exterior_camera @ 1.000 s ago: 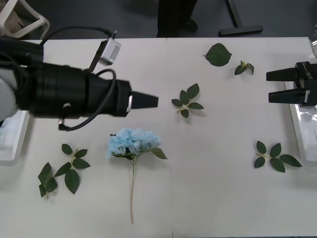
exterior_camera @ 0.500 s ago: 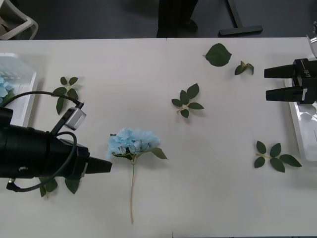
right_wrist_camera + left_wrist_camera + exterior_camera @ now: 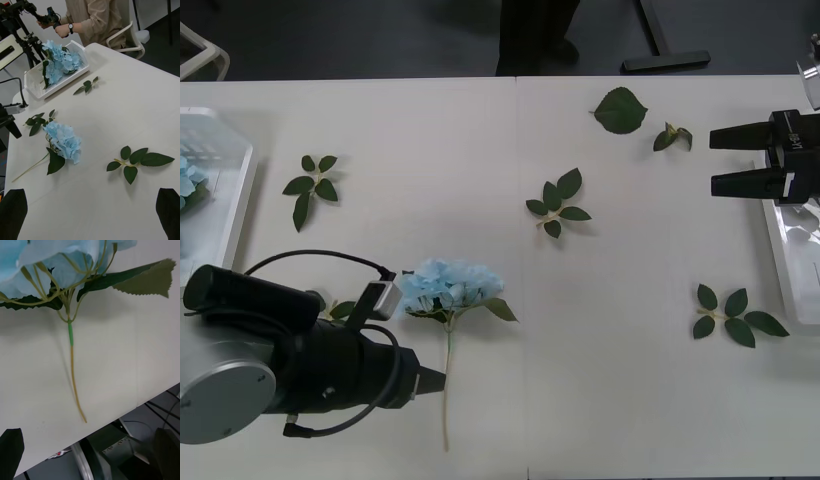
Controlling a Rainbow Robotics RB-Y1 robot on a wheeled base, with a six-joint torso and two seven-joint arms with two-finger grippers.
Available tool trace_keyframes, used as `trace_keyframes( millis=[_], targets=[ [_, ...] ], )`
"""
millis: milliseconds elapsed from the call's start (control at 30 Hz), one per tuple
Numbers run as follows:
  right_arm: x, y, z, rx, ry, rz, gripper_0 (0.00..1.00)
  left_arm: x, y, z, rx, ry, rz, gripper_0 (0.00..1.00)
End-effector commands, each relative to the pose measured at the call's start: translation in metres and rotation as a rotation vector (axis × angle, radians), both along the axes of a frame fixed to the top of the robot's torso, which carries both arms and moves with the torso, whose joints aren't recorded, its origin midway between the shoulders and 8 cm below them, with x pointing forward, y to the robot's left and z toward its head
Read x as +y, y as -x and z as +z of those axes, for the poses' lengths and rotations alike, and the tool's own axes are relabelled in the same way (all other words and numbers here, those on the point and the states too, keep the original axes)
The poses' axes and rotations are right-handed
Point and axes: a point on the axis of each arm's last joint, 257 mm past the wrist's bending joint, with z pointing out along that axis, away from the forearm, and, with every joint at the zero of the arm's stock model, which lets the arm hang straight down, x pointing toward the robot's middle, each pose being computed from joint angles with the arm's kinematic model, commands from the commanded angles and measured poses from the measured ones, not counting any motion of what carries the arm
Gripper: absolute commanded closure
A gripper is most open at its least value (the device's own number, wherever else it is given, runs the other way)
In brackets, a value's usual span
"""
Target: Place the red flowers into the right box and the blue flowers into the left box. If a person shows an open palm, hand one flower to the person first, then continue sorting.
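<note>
You're on the last blue flower (image 3: 450,285), lying loose mid-desk (image 3: 630,380); your left gripper (image 3: 438,380) sits spread wide beside its stem; next you close on the stem and carry it to the left box (image 3: 225,195); right gripper (image 3: 717,162) idles, released.

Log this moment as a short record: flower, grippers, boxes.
loose flower: one blue flower lying on the table, stem toward the robot
left gripper: open, low beside the stem, nothing held
right gripper: open, over the right box
left box: holds blue flowers
scattered: leaf sprigs
</note>
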Motion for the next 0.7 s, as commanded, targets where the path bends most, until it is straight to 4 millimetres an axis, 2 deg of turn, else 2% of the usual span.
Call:
trace_keyframes(
  millis=[33,167,533,700],
  targets=[
    [0.0,0.005,0.011,-0.032,0.039,0.008,0.0,-0.018,-0.007,-0.005,-0.037,-0.029,0.012,0.0],
    [0.001,0.004,0.012,-0.037,0.038,0.005,0.0,-0.028,-0.016,-0.022,-0.062,-0.08,0.003,0.0],
    [0.002,0.004,0.008,-0.03,0.039,0.002,0.0,-0.053,-0.046,-0.05,-0.12,-0.134,0.016,0.0],
    [0.002,0.004,0.008,-0.029,0.04,0.004,0.0,-0.056,-0.056,-0.063,-0.162,-0.202,-0.005,0.0]
  ],
)
